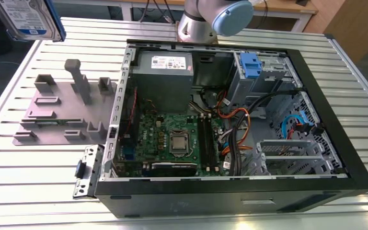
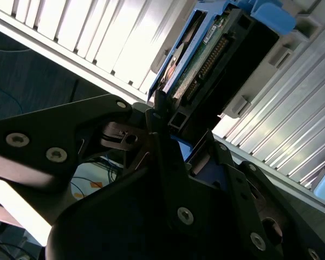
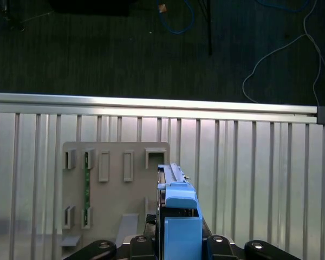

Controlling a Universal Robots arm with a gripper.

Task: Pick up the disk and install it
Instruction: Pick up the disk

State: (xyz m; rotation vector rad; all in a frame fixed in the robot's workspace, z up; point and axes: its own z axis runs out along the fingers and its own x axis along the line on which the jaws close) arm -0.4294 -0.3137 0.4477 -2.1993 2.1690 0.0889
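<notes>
High at the exterior view's left, raised clear of the slatted bench: the disk, gripped edge-on by the end effector, closed tight on it. Lower down, grey plastic stand. Further right, open computer case, blue bracket in its drive bay.

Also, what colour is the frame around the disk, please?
Blue; the frame shows best in the first wrist view.

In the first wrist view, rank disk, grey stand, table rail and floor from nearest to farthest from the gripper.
1. The disk, clamped in the gripper.
2. The grey stand, on the table beneath it.
3. The table rail, at the edge beyond the stand.
4. The floor, lower down past the rail.
</notes>
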